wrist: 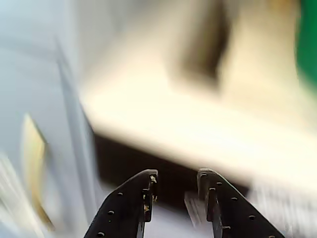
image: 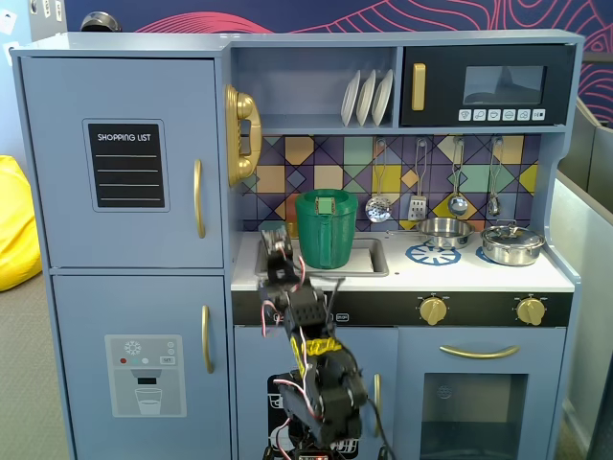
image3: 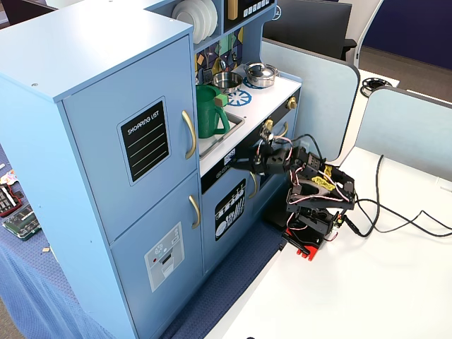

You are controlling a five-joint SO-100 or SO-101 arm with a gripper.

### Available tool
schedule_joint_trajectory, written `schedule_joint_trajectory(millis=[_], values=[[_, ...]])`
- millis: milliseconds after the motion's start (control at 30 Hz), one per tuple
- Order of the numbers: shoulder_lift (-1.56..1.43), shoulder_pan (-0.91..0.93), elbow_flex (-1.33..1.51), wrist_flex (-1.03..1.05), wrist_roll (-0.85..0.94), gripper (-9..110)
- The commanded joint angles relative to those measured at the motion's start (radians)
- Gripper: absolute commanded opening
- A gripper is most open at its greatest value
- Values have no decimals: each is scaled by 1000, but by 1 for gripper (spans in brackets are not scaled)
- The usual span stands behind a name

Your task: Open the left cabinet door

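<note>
Sitting closed at upper left of the toy kitchen, the left cabinet door (image: 123,163) is showing its gold handle (image: 198,198). Right of it, the gripper (image: 276,238) is hovering by the counter edge, fingers (wrist: 148,186) spread apart, empty.

Upper door: the blue-grey door with the chalkboard panel (image: 124,163) sits above the dispenser-graphic door (image: 144,369).
Jug: the green plastic jug (image: 326,228) stands in the sink (image: 369,257), right of the door.
Gripper (image: 276,241): before the sink's front edge, right of the gold handle (image: 198,198).

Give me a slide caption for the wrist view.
Blurred wrist view: open gripper nearing the toy kitchen's counter edge.
</note>
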State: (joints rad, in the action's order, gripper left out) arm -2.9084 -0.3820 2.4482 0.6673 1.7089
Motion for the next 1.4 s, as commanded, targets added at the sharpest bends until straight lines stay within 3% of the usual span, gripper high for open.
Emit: schedule_joint_trajectory(millis=[0, 167, 333, 533, 867, 1367], values=[[103, -63, -209, -133, -60, 0], [201, -110, -311, -259, -77, 2], [259, -160, -370, -328, -213, 9], [307, -189, -391, -385, -210, 15], [440, -249, -466, -471, -130, 24], [612, -410, -532, -604, 80, 23]])
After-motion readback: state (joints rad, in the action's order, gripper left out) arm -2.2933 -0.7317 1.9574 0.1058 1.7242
